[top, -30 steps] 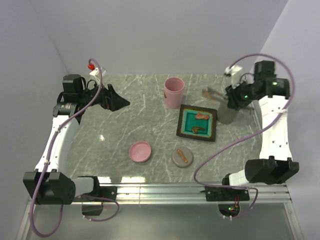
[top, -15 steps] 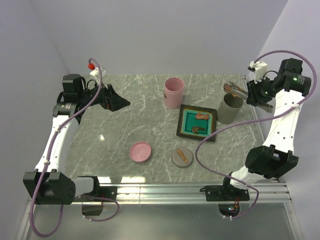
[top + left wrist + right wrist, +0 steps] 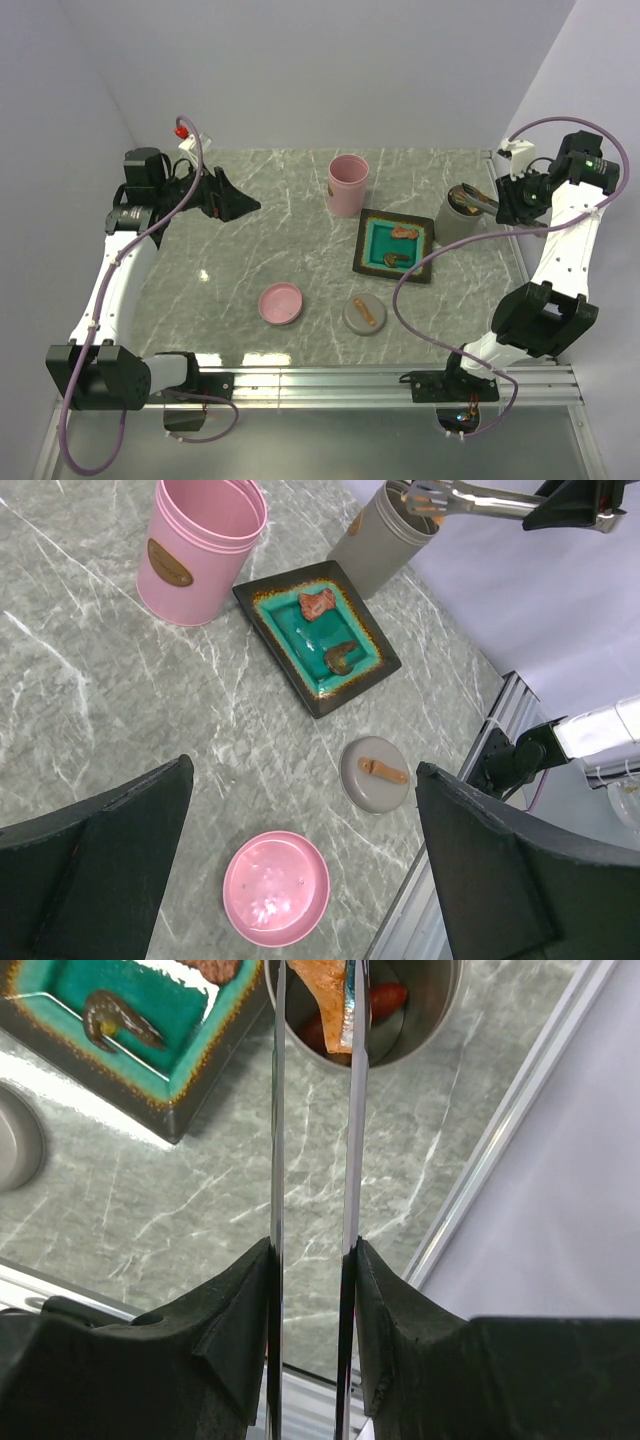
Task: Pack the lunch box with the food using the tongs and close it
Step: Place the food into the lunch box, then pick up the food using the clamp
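Right gripper (image 3: 312,1280): partly closed, fingers pressed on the outer sides of both arms of the tongs (image 3: 278,1110); at the far right edge of the tabletop (image 3: 250,260), raised above it.
Tongs: squeezed to a narrow gap, running from the right gripper out to the grey lunch box (image 3: 458,225); tips right above its open mouth.
Orange piece (image 3: 325,990): pinched between the tong tips, directly over the opening of the grey lunch box, at the far end of the tongs from the right gripper.
Red pieces (image 3: 385,1000): lying inside the grey lunch box, below the held piece.
Grey lunch box: upright, open, just beside the far right corner of the black tray (image 3: 358,248).
Black tray: teal inside, with two brownish-orange pieces (image 3: 317,603) lying apart in it; well apart from the right gripper.
Grey lid (image 3: 352,322): flat on the tabletop, near side of the tray, with one orange oblong piece (image 3: 366,314) on top.
Left gripper (image 3: 235,205): jaws spread fully wide, nothing between them; at the far left, above the tabletop, well apart from all food.
Pink cup (image 3: 347,185): upright, far side of the tray.
Pink lid (image 3: 281,303): flat on the tabletop, left of the grey lid.
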### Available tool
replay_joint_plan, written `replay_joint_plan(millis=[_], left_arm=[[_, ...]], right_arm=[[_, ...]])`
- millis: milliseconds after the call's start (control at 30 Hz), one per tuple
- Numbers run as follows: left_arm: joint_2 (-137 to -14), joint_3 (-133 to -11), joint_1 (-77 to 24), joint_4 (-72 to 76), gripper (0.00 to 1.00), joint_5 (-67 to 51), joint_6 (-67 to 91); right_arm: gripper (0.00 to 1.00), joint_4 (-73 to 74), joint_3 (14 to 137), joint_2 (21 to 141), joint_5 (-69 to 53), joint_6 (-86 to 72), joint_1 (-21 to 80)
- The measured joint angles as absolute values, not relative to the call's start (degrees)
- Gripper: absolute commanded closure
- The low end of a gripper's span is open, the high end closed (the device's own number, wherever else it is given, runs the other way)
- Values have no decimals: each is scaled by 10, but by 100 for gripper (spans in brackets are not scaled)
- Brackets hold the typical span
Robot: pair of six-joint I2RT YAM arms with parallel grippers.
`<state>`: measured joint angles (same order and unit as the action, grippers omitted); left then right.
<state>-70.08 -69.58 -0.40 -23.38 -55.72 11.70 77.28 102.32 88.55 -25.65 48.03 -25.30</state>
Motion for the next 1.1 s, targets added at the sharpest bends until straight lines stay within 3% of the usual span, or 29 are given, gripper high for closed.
replay_joint_plan(millis=[367,767,1100], left_arm=[[-697,-696,-4,-234,1,-557,117],[-697,-696,-4,-236,1,-557,113],[-699,-698,-4,-260,1,-584,87]], right_arm=[[48,771,1016,892,-249,488,-266],[52,771,1069,878,-266,500,-244],[57,778,926,776,-256,507,-81]])
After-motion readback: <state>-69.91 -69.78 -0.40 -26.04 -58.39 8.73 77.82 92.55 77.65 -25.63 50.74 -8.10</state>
